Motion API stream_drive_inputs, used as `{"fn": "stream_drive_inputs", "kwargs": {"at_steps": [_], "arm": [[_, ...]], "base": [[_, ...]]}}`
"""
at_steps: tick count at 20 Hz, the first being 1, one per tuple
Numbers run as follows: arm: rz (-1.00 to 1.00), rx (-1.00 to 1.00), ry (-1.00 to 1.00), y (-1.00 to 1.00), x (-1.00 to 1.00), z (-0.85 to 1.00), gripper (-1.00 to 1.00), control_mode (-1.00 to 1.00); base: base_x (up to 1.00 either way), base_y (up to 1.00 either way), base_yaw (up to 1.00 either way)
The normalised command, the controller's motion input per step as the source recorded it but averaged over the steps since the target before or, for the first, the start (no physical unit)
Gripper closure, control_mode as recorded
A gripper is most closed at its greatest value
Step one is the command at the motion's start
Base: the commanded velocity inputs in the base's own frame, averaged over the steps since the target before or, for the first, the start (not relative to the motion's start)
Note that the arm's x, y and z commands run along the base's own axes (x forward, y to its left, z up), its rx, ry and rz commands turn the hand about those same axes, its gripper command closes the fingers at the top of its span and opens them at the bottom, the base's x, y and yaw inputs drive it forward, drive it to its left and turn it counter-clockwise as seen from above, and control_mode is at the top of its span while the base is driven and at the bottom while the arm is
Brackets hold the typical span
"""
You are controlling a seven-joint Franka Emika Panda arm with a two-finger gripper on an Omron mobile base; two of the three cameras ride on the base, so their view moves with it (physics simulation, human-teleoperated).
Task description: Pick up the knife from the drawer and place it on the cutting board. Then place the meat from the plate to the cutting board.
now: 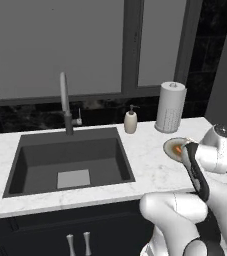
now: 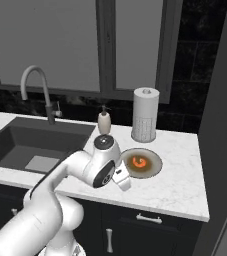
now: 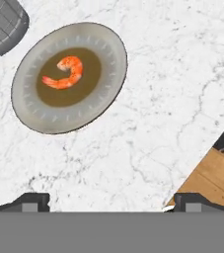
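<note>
Tool (image 3: 108, 200) is hovering w/ fingers spread wide, holding nothing, over the veined white marble surface (image 3: 172, 89). One curved orange-red meat (image 3: 64, 73) is lying on a round grey plate (image 3: 111, 59) w/ brown centre. Farther back are sitting 1 ribbed paper towel roll (image 2: 145, 115), 1 soap bottle (image 2: 104, 121), a dark matte sink (image 1: 35, 160).

Meat (image 3: 63, 73) — small curved orange-red piece, shrimp-like, lies flat in the brown centre of a round grey plate (image 3: 107, 45) on the white marble desk, approx. mid-plate. In the right base view it shows as an orange curl (image 2: 139, 161) on the plate nr the paper-towel roll; in the left base view just an orange patch (image 1: 177, 148), partly hidden by the arm.
</note>
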Motion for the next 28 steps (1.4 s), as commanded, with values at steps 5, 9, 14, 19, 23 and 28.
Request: {"fn": "stream_drive_inputs", "kwargs": {"at_steps": [5,9,14,19,23,28], "arm": [[-0.01,-0.01,0.24,-0.41,0.76,-0.24,-1.0,-1.0],[0.04,-0.01,0.22,-0.54,0.51,0.0,-1.0,-1.0],[0.2,0.0,0.16,-0.55,0.47,0.0,-1.0,-1.0],[0.44,0.0,0.09,-0.06,0.26,-0.03,-1.0,-1.0],[0.5,0.0,0.03,0.05,0.22,-0.16,-1.0,-1.0],[0.37,0.03,0.01,0.12,0.24,-0.25,-1.0,-1.0]], "base": [[0.0,0.0,0.0],[0.0,0.0,0.0],[0.0,0.0,0.0],[0.0,0.0,0.0],[0.0,0.0,0.0],[0.0,0.0,0.0]]}}
